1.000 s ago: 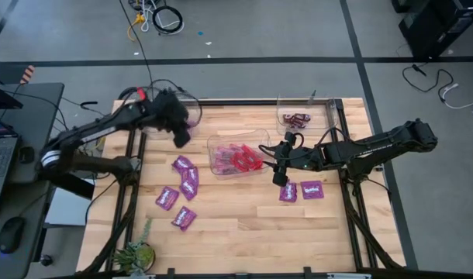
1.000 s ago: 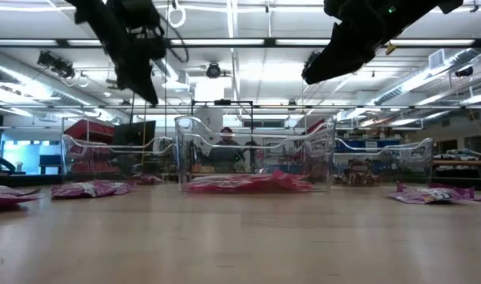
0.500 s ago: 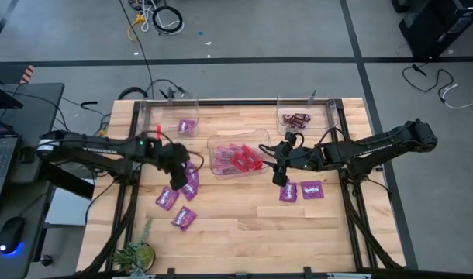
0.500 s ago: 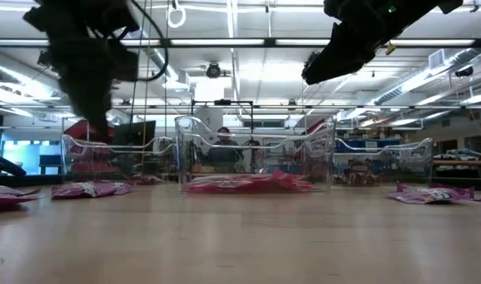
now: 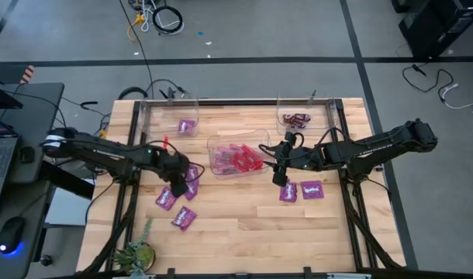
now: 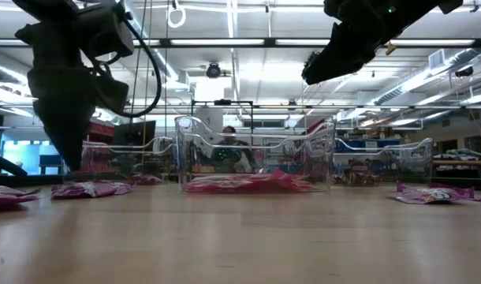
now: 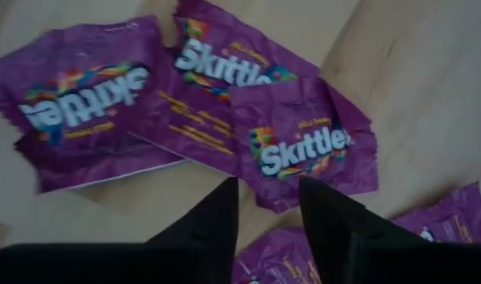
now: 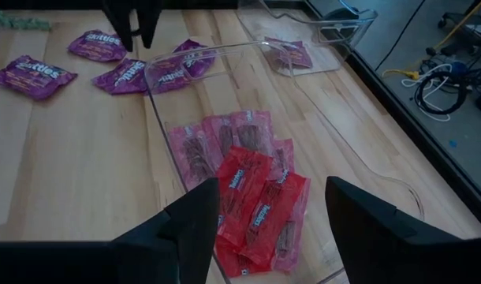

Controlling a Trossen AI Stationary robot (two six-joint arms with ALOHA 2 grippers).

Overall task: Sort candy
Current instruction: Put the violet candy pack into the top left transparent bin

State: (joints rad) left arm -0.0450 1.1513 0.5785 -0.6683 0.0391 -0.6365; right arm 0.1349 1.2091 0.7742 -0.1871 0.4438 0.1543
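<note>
Purple candy packets (image 5: 188, 183) lie flat on the table's left half, overlapping one another (image 7: 303, 146). My left gripper (image 5: 177, 180) hangs just above them, pointing down, open (image 7: 266, 207), its fingers on either side of one packet's near edge, clear of it. Two more purple packets (image 5: 299, 191) lie on the right. My right gripper (image 5: 278, 172) stays open (image 8: 274, 217) in the air beside the middle clear bin (image 5: 218, 141), which holds red candy (image 8: 256, 201). The far left bin (image 5: 155, 116) holds one purple packet (image 5: 188, 126). The far right bin (image 5: 323, 116) holds dark brown candy (image 5: 296, 119).
A small green plant (image 5: 136, 252) stands at the table's near left corner. Bare wood lies along the near edge between the two candy groups. A laptop and a mouse sit on a desk left of the table.
My left gripper has swung from over the far left bin toward the table's near edge and come down until it hangs low over the purple packets on the left. My right gripper has kept still. No candy has moved.
</note>
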